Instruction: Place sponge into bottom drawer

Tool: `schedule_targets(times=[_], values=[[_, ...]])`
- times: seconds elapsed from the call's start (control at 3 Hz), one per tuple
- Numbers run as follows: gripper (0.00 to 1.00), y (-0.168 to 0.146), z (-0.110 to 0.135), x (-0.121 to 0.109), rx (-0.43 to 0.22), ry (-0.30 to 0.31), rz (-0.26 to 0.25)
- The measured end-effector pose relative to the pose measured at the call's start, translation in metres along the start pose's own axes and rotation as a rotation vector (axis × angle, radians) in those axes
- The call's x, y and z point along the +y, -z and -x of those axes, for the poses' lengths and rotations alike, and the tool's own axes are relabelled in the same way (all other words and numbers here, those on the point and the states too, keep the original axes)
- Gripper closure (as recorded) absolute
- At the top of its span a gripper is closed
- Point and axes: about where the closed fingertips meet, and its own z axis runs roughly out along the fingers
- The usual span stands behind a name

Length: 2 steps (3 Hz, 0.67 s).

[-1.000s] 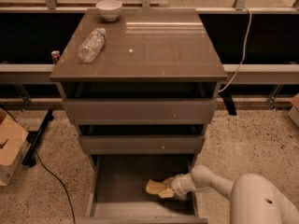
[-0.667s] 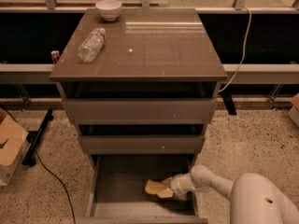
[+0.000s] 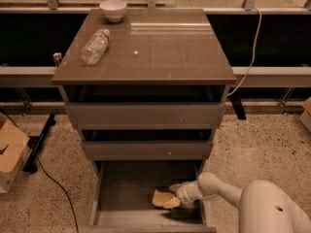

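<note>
A: Anything moved in the last second?
B: Hardly. The gripper (image 3: 171, 196), low at the right of the bottom drawer (image 3: 125, 187), has crept a touch nearer, now open beside the sponge (image 3: 160, 198).
A: And the sponge?
B: Now slightly nearer the drawer's front.

The cabinet (image 3: 146, 57) fills the centre of the frame, its bottom drawer (image 3: 124, 188) pulled out at the lower middle, below two other drawers. On the cabinet top, a bowl (image 3: 112, 9) sits at the upper left corner, with a bottle (image 3: 95, 46) lying just below it. The gripper (image 3: 171, 196) reaches in from the lower right and sits in the right half of the bottom drawer, open beside the sponge (image 3: 159, 198) at its left. A cardboard box (image 3: 9, 154) stands at the left edge.
</note>
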Motion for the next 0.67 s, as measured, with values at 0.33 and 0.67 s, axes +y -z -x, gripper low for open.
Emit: schedule_targets(times=[0.33, 0.67], values=[[0.00, -0.0010, -0.0001, 0.0008, 0.000, 0.000, 0.002], [0.00, -0.0010, -0.0001, 0.0008, 0.000, 0.000, 0.002]])
